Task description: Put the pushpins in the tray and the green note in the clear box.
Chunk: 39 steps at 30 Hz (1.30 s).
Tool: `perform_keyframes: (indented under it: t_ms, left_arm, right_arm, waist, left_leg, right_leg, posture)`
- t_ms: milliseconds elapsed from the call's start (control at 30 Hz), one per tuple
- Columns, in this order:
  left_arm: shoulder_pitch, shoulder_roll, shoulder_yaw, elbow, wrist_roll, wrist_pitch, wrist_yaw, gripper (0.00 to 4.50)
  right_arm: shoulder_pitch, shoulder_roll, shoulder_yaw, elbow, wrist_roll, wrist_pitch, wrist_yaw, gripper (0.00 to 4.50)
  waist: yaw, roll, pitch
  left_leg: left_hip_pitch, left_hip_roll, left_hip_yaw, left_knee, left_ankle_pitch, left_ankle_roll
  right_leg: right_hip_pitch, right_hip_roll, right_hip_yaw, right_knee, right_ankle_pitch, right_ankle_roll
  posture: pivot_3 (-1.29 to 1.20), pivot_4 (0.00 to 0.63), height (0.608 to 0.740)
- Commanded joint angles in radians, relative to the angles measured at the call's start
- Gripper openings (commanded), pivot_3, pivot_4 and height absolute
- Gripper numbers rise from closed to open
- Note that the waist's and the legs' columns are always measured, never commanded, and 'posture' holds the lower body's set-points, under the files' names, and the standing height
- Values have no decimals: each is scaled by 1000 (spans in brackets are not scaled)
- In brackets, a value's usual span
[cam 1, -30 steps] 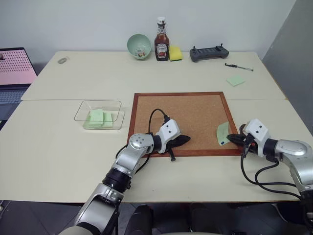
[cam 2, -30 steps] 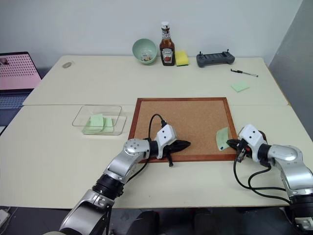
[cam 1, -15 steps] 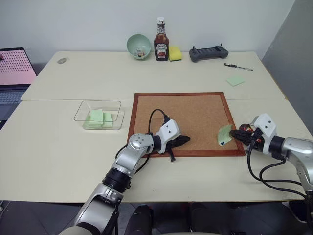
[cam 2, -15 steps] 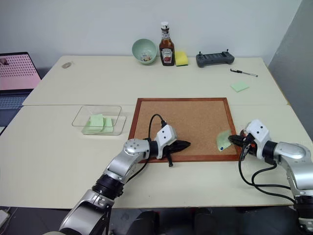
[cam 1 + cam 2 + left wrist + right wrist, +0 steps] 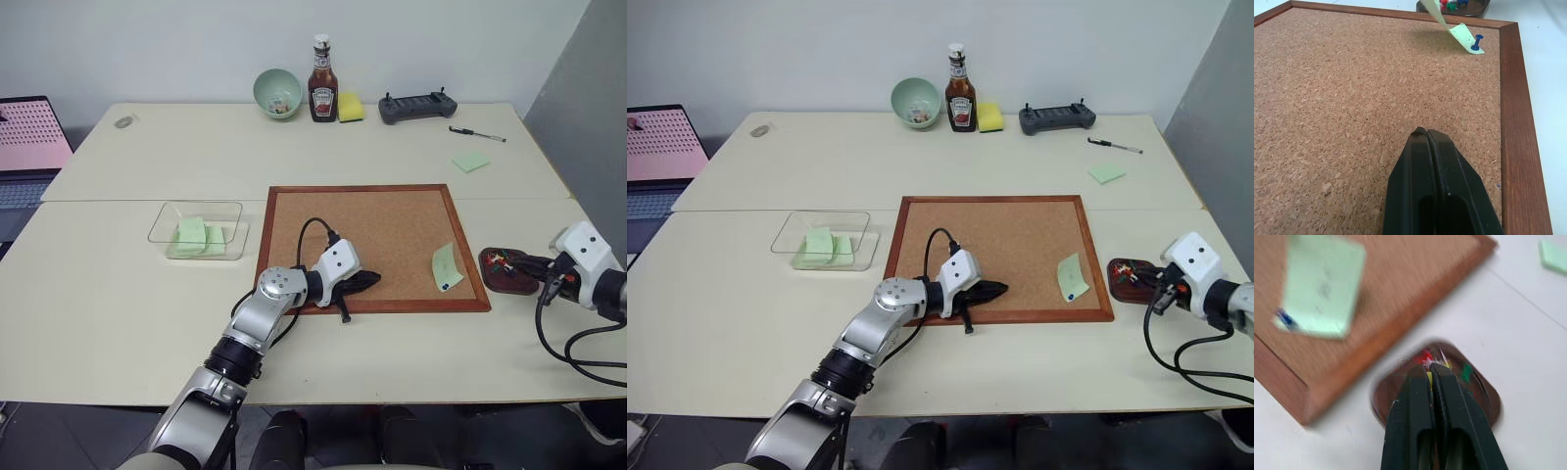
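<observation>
Green note (image 5: 447, 266): we find it at the cork board's (image 5: 372, 235) right edge, pinned by one blue pushpin (image 5: 1477, 42), hence curling; tray (image 5: 507, 270) just beyond on the surface; clear box (image 5: 199, 230) left of board; right end effector (image 5: 1433, 371) closed, empty, above tray; left end effector (image 5: 1427, 134) closed, empty, over cork.

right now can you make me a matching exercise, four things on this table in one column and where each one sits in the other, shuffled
Things:
1. green note
2. tray
3. clear box
4. left claw

Places:
A. on the table, left of the cork board
B. on the table, just off the board's right edge
C. over the board's near edge, shut
D. pinned by a blue pushpin near the board's right edge

Pairs: 1-D, 2-B, 3-A, 4-C
</observation>
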Motion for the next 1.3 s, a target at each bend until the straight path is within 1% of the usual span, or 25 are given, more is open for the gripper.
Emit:
perform_keyframes:
  t_ms: [33,67,133,167,333,367,433,567,667,867,1000,1133,1300]
  left_arm:
    - [11,-7,-17,22,13,2,-6,0]
    - [11,-8,-18,22,13,2,-6,0]
    - [11,-9,-18,22,13,1,-6,0]
    - [10,-9,-17,22,13,2,-6,0]
    - [13,-11,-14,19,12,5,-2,0]
    - [14,-10,-14,18,12,5,-2,0]
    - [15,-10,-14,17,12,6,-1,0]
    - [16,-11,-14,17,12,7,0,0]
    - [14,-13,-15,21,12,5,1,0]
    - [11,-15,-14,25,13,3,1,0]
    - [10,-13,-12,26,14,2,0,0]
    - [10,-12,-12,27,14,1,0,0]
    - [11,-10,-11,26,14,0,0,0]
  right_arm:
    - [1,-13,-23,9,-23,-51,-11,13]
    - [1,-12,-17,18,-32,-62,-15,13]
    - [0,-12,-3,31,-46,-76,-18,467]
    - [-3,-8,2,36,-49,-79,-19,603]
    - [-11,-5,28,57,-64,-88,-12,1776]
    - [-12,-3,29,59,-64,-90,-13,1948]
    - [-16,-1,29,60,-61,-91,-15,2466]
    - [-19,1,25,61,-57,-91,-16,3214]
    - [-21,3,26,62,-59,-95,-20,3964]
    - [-35,13,17,73,-68,-124,-53,3964]
    - [-45,9,3,66,-42,-121,-36,3964]
    - [-43,10,-3,-3,25,-55,5,3964]
    - [-3,15,17,-160,129,116,45,3964]
  waist:
    - [0,0,0]
    - [0,0,0]
    - [1,0,0]
    - [1,0,0]
    - [1,0,0]
    - [1,0,0]
    - [1,0,0]
    - [1,0,0]
    - [1,0,0]
    - [1,0,0]
    - [2,0,0]
    - [2,0,0]
    - [2,0,0]
  left_leg:
    - [0,0,0,0,0,0]
    - [0,0,0,0,0,0]
    - [0,0,0,0,0,0]
    - [0,0,0,0,0,0]
    - [0,0,0,0,0,0]
    - [0,0,0,0,0,0]
    - [0,0,0,0,0,0]
    - [0,0,0,0,0,0]
    - [0,0,0,0,0,0]
    - [0,0,0,0,0,0]
    - [0,0,0,0,0,0]
    - [0,0,0,0,0,0]
    - [0,0,0,0,0,0]
  right_leg:
    - [0,0,0,0,0,0]
    - [0,0,0,0,0,0]
    - [0,0,0,0,0,0]
    - [0,0,0,0,0,0]
    - [0,0,0,0,0,0]
    - [0,0,0,0,0,0]
    - [0,0,0,0,0,0]
    - [0,0,0,0,0,0]
    - [0,0,0,0,0,0]
    - [0,0,0,0,0,0]
    - [0,0,0,0,0,0]
    - [0,0,0,0,0,0]
    - [1,0,0,0,0,0]
  posture:
    - [0,150,740]
    - [0,150,740]
    - [0,150,740]
    - [0,150,740]
    - [0,150,740]
    - [0,150,740]
    - [0,150,740]
    - [0,150,740]
    - [0,150,740]
    - [0,150,740]
    - [0,150,740]
    - [0,150,740]
    - [0,150,740]
